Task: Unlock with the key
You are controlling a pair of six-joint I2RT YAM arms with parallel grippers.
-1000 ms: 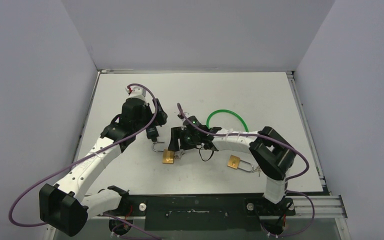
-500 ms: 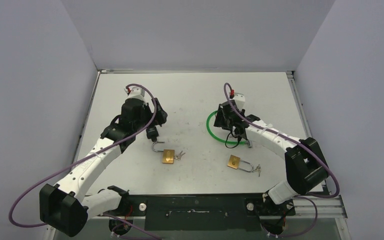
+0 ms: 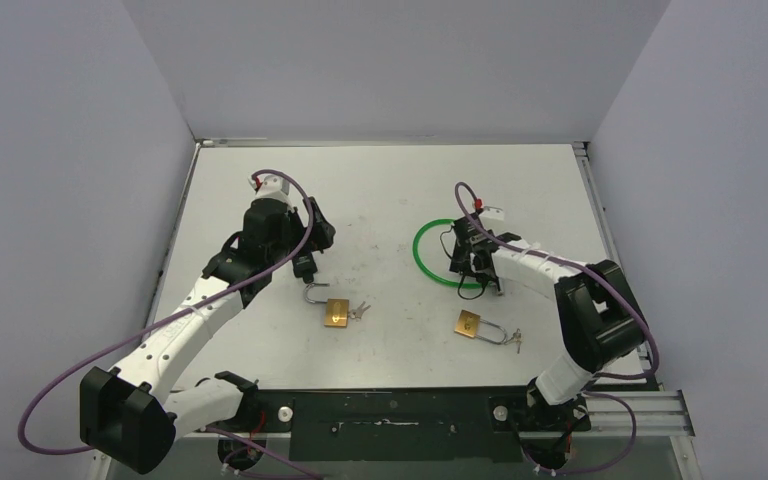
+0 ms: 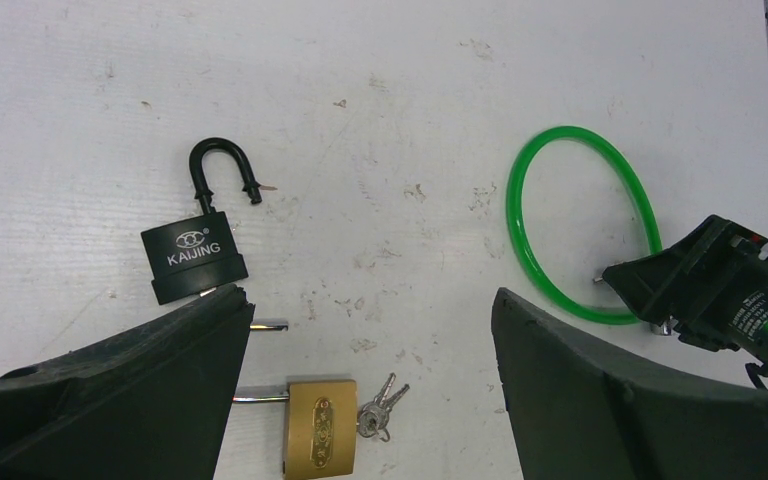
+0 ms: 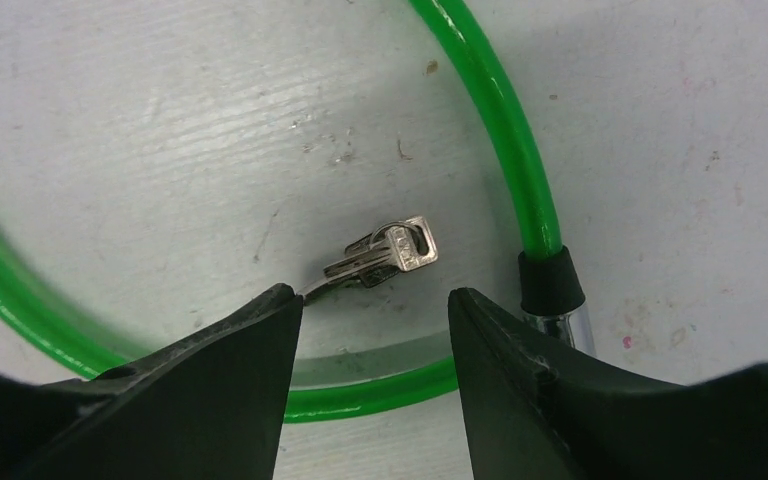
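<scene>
My right gripper hangs open just above a small bunch of silver keys, nothing between its fingers. The keys lie inside the green cable lock's loop, near its black end cap. In the top view this gripper is over the loop's near side. My left gripper is open and empty above a brass padlock with an open shackle and keys in its keyhole. A black padlock, shackle open, lies beside the left finger.
A second brass padlock with keys lies near the front right of the white table. Grey walls close in three sides. Purple cables trail from both arms.
The right arm swung away from the left brass padlock to the green loop, then dropped over the keys there, jaws narrowing slightly. The left arm stayed put.
</scene>
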